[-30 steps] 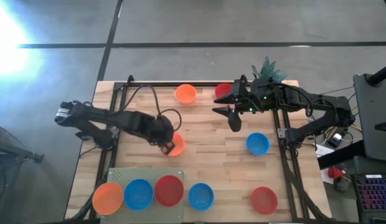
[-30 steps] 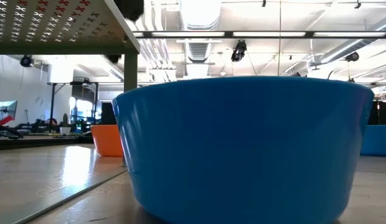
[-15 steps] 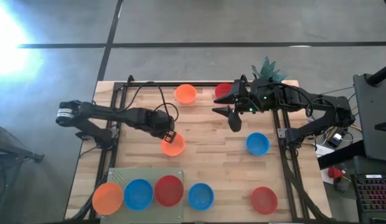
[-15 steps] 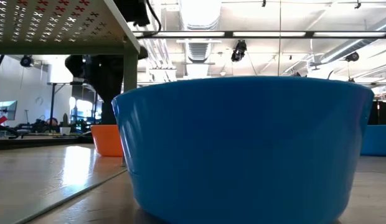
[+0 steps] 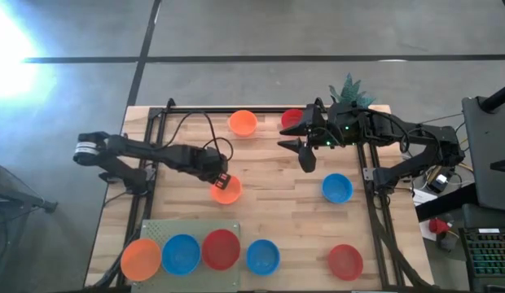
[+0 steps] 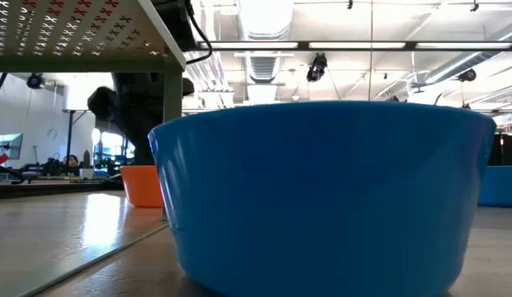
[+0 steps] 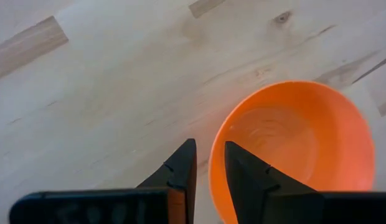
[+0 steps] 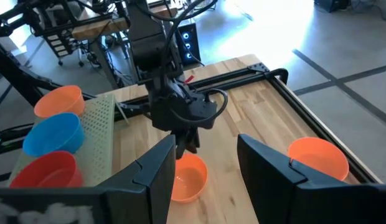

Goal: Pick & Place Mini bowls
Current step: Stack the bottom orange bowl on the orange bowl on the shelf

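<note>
High view: left gripper (image 5: pixel 221 181) sits near table (image 5: pixel 269 207) centre, jaws open astride the rim of an orange bowl (image 5: pixel 227 190) at that bowl's 11 o'clock. Right gripper (image 5: pixel 305 155) hangs over the table toward 1 o'clock, jaws apart, nothing in them. Second orange bowl (image 5: pixel 243 123) and a red bowl (image 5: pixel 291 119) at 12; blue bowl (image 5: pixel 337 188) at 3; red bowl (image 5: pixel 345 260) at 5. Along 6 to 7: blue bowl (image 5: pixel 262 256), then a red (image 5: pixel 221 248), blue (image 5: pixel 181 253) and orange (image 5: pixel 141 257) row at a perforated rack (image 5: pixel 190 230).

Low view: big blue bowl (image 6: pixel 322 190) fills the frame; orange bowl (image 6: pixel 141 185) behind it at 9, dark left arm above.

Left wrist: jaws straddle the orange bowl (image 7: pixel 292 149) rim, one finger inside, one outside.

Right wrist: own jaws wide; left gripper (image 8: pixel 187 144) on the orange bowl (image 8: pixel 187 177).
</note>
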Controlling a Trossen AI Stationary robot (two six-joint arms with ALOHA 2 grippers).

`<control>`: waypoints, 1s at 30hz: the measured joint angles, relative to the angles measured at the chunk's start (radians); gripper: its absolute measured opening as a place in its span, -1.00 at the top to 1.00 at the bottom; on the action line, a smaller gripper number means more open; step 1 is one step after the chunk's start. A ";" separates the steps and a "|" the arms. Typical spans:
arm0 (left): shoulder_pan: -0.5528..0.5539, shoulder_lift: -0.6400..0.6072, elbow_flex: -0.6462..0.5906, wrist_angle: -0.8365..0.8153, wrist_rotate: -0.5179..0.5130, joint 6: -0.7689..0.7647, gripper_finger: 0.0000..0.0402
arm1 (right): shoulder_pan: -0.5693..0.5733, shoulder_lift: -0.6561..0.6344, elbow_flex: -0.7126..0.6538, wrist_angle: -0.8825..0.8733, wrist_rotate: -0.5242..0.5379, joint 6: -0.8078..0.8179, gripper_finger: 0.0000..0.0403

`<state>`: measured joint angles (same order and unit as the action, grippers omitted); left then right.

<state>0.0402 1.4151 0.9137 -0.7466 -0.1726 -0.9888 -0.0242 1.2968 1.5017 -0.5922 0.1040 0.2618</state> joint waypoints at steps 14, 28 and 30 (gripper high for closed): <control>0.000 0.009 -0.087 0.106 0.041 0.014 0.63 | 0.000 -0.001 0.000 0.012 0.001 0.000 0.17; 0.002 0.008 -0.153 0.201 0.121 -0.013 0.67 | 0.000 -0.001 0.000 0.028 0.002 -0.001 0.17; 0.002 0.008 -0.162 0.200 0.135 -0.016 0.73 | 0.000 -0.001 0.000 0.028 0.003 -0.001 0.17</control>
<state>0.0418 1.4235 0.7520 -0.5462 -0.0380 -1.0045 -0.0246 1.2961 1.5017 -0.5642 0.1070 0.2611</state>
